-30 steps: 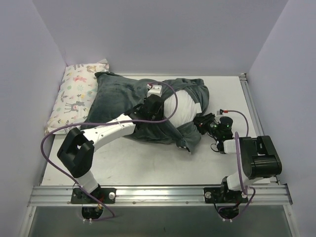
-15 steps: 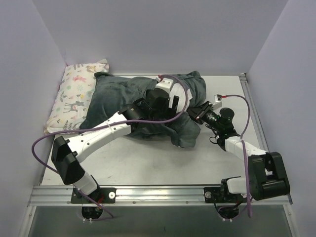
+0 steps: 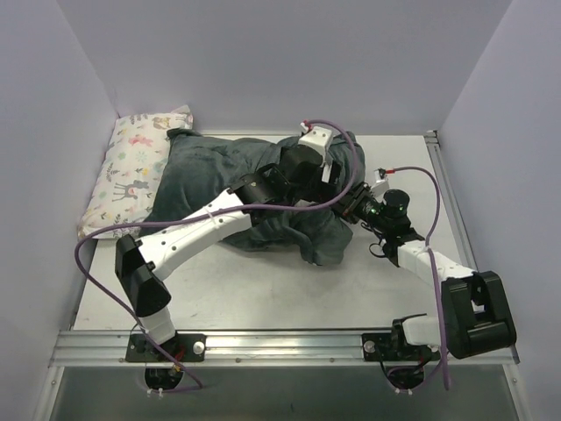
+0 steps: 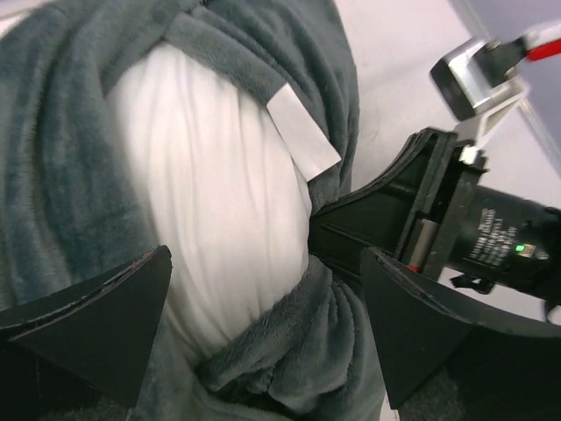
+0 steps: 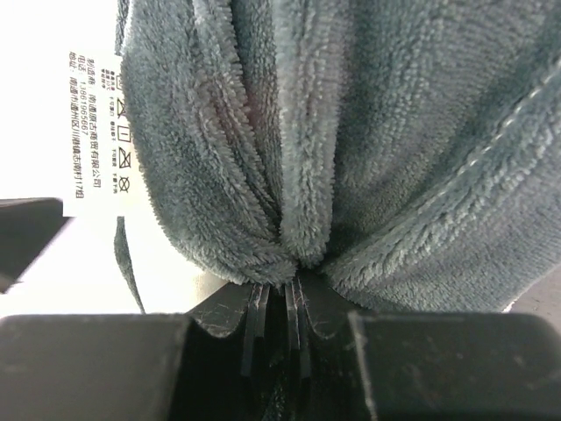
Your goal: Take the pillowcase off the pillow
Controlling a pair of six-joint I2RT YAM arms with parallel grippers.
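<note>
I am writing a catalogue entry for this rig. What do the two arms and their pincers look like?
Both arms have white link shells with black joints. A purple cable loops along the left arm; another follows the right arm. The left pincer has wide, black, wedge-shaped fingers; the right pincer is black too.

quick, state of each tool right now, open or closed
left tool: open, straddling the bare white pillow, not gripping it
right tool: closed on a fold of the grey-teal pillowcase
</note>
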